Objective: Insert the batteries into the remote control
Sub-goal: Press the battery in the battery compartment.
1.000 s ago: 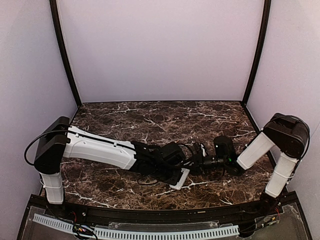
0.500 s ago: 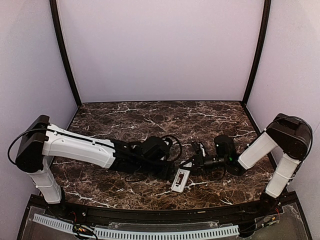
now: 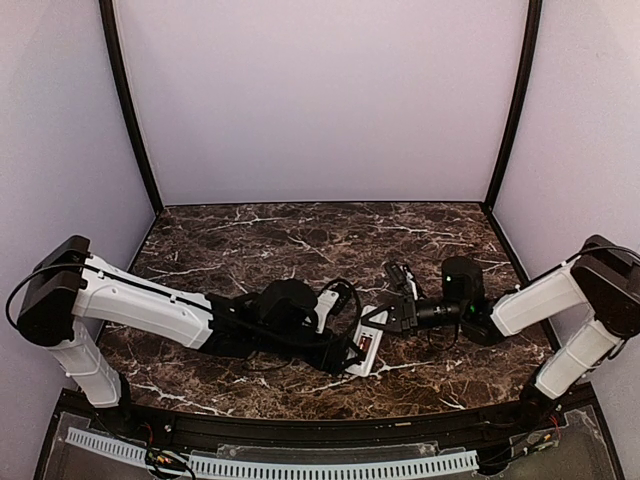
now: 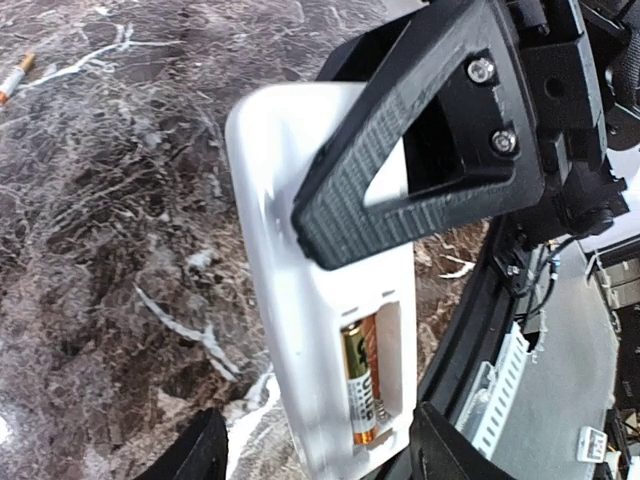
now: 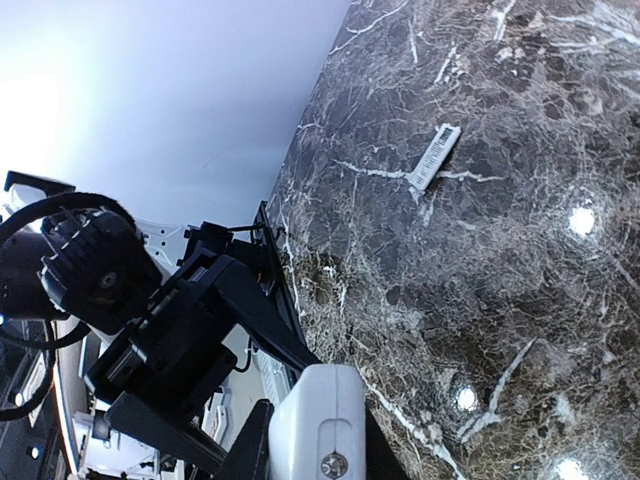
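The white remote control [image 4: 290, 300] lies back up, its recess holding two batteries side by side. In the top view the remote control [image 3: 366, 350] is at front centre between both arms. My right gripper [image 3: 385, 318] is shut on its far end; one of its black fingers [image 4: 420, 150] crosses the remote, and the white end [image 5: 320, 420] sits between the fingers of my right gripper [image 5: 310, 445]. My left gripper [image 4: 320, 445] is open, straddling the battery end with a gap on the left side. It also shows in the top view [image 3: 352, 355].
A small flat ribbed white piece [image 5: 434, 157] lies on the marble table [image 3: 260, 240] away from the grippers. A loose battery [image 4: 12, 76] lies at the far edge of the left wrist view. The table's black front rail [image 3: 330, 430] runs just beside the remote.
My left arm has drawn back to the left. My right arm has stretched out flatter, its gripper rising with the remote. The remote's dark recess now shows from above.
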`<state>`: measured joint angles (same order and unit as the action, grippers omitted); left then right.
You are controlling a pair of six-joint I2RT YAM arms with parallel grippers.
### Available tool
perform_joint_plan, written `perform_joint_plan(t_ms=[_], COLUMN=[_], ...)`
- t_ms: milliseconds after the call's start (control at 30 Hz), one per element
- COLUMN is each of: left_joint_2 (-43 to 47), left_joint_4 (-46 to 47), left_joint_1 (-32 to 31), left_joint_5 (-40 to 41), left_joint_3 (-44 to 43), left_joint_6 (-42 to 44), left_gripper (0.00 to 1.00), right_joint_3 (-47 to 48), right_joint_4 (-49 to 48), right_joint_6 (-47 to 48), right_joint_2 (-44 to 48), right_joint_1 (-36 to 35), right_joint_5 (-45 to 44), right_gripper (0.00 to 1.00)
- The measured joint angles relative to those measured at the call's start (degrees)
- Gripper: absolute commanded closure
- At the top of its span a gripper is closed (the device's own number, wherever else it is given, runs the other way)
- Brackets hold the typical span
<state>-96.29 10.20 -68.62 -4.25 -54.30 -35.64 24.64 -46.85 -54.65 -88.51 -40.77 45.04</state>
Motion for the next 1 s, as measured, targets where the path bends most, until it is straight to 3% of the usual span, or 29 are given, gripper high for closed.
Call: perform_joint_plan(t_ms=[233,567,867,1000], left_joint_2=[0.5,0.5,-0.3,-0.7], left_joint_4=[3.7,6.1,7.0,6.4], left_joint_1=[0.7,1.6,1.7,1.7], left_joint_5=[-4.2,-6.0,-7.1,-6.5], left_joint_3=[0.8,0.8,0.8,0.2], left_joint_6=[-0.6,-2.8,-3.8,-4.1], left_gripper=[0.42,0.64,0.53,0.64], right_joint_3=[0.3,1.0,1.0,1.6], right_joint_4=[2.4,4.7,5.2,6.6], right_joint_6=[3.5,5.7,6.1,6.2], right_joint_2=[4.2,7.4,7.5,7.5], right_joint_1=[0.0,-0.1,-0.1,-0.1], right_joint_5=[0.9,1.7,2.1,1.9], right_gripper=[1.00,1.00,1.00,1.00])
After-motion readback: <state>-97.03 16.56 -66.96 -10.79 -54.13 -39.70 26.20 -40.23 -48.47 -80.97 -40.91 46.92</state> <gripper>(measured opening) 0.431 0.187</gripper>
